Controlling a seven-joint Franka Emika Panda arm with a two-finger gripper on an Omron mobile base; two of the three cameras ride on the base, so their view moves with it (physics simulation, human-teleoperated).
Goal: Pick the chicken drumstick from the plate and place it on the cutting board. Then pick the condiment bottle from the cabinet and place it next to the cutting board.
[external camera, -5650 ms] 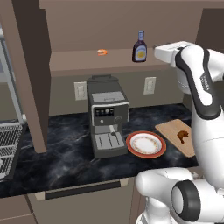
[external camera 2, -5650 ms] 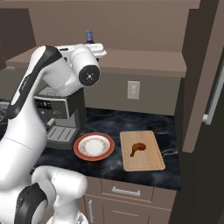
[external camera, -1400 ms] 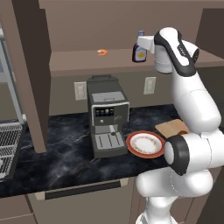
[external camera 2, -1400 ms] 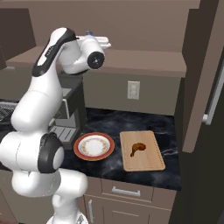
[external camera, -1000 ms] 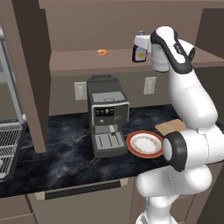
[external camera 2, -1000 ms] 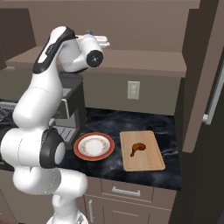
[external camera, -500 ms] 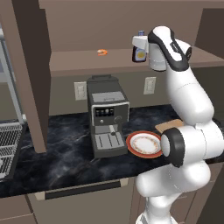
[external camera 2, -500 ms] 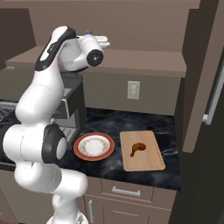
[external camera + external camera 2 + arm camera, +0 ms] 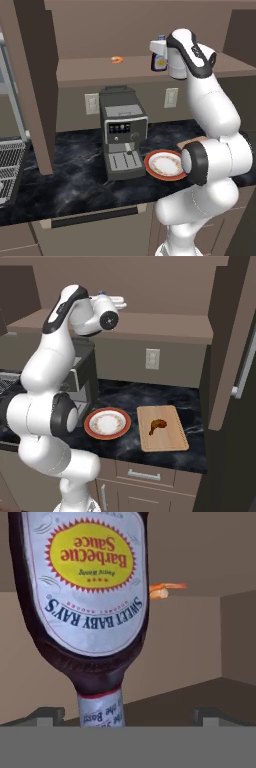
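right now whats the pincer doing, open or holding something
pincer: open, its tips on either side of the condiment bottle on the cabinet shelf, not yet closed on it.

glossy dark condiment bottle (image 9: 82, 602); matt wooden cutting board (image 9: 162, 428)

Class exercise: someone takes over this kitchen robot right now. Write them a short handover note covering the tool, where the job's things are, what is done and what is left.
Tool: open, up at the cabinet shelf, jaws either side of the sauce bottle, not gripping.
Drumstick: lying on the cutting board. Done.
Plate: on the counter, left of the board.
Bottle: standing on the shelf.
Left: close on the bottle, lift it off, set it on the counter beside the board.
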